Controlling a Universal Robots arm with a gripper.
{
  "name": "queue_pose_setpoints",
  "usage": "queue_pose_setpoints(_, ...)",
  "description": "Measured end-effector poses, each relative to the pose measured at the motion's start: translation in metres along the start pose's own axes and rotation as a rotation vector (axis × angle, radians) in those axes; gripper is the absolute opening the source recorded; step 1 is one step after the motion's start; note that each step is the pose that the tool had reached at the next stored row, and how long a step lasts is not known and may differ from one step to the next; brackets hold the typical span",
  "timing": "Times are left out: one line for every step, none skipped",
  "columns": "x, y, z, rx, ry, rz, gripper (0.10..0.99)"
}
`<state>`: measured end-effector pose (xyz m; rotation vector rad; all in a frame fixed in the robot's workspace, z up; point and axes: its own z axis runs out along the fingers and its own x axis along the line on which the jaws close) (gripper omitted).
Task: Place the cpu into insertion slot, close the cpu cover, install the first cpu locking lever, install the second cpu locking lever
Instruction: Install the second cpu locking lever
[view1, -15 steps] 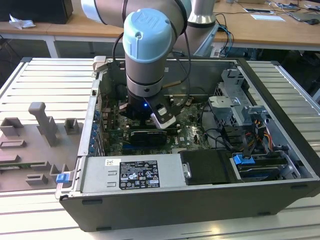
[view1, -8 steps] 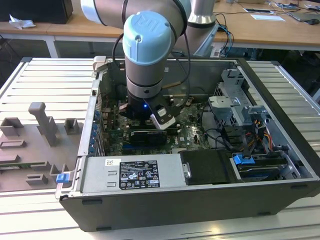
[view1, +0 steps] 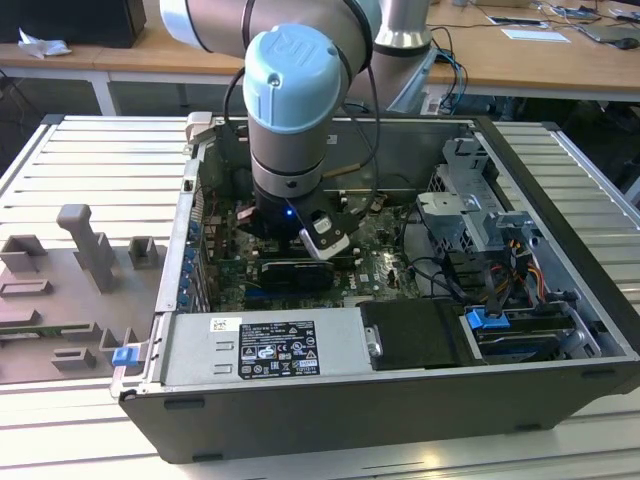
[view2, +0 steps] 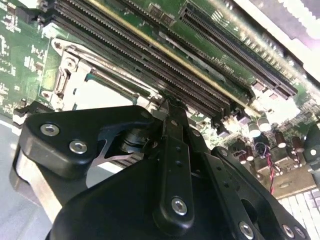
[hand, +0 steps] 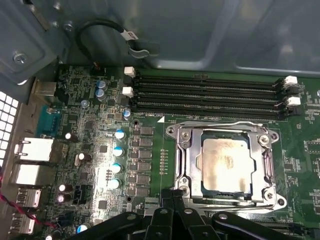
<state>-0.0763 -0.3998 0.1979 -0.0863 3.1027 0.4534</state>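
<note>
In the first wrist view the cpu (hand: 225, 162) lies flat in the socket with its pale silver top showing. The silvery cpu cover (hand: 265, 165) is folded down around it, so the insertion slot beneath is hidden. Thin metal lever rods (hand: 220, 121) run along the frame's edges. My gripper (hand: 175, 196) is shut, its black fingertips (hand: 167, 197) pressed together at the socket frame's edge. The second wrist view has the gripper (view2: 170, 105) just beside the cover (view2: 75, 65) and the cpu (view2: 100, 95). In the exterior view my wrist (view1: 285, 190) hangs low over the motherboard inside the open case.
Long black memory slots (hand: 205, 92) run beside the socket. A looped black cable (hand: 100, 30) hangs at the case wall. Rear ports (hand: 32, 150) and capacitors (hand: 119, 150) lie to one side. The power supply (view1: 265, 345) and drive cage (view1: 470, 200) border the motherboard.
</note>
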Motion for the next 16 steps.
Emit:
queue_pose_setpoints(0.0001,0.0009,-0.0033,-0.003,0.0,0.0,0.106)
queue_pose_setpoints(0.0,0.0014,-0.0049,-0.004,-0.0001,0.0,0.106)
queue_pose_setpoints(0.0,0.0019,-0.0067,-0.004,0.0,0.0,0.106)
queue_pose_setpoints(0.0,0.0023,-0.0078,-0.004,0.0,0.0,0.106)
queue_pose_setpoints(-0.0001,0.0028,-0.0096,-0.004,0.0,0.0,0.106)
queue_pose_setpoints(-0.0001,0.003,-0.0104,-0.004,0.0,0.0,0.106)
queue_pose_setpoints(-0.0001,0.0033,-0.0112,-0.004,0.0001,0.0,0.106)
queue_pose_setpoints(-0.0001,0.004,-0.0136,-0.004,0.0,0.0,0.106)
queue_pose_setpoints(-0.0001,0.0043,-0.0145,-0.004,0.0,0.0,0.106)
queue_pose_setpoints(-0.0001,0.0045,-0.0153,-0.004,0.0,0.0,0.106)
queue_pose_setpoints(-0.0001,0.0046,-0.0157,-0.004,0.0,0.0,0.106)
queue_pose_setpoints(-0.0001,0.0048,-0.0163,-0.004,0.0,0.0,0.106)
queue_pose_setpoints(-0.0001,0.0049,-0.0166,-0.004,0.0,0.0,0.106)
queue_pose_setpoints(-0.0002,0.005,-0.017,-0.004,0.0,0.0,0.106)
queue_pose_setpoints(-0.0001,0.0051,-0.0173,-0.004,0.0,0.0,0.106)
queue_pose_setpoints(-0.0002,0.0053,-0.0178,-0.004,0.0,0.0,0.106)
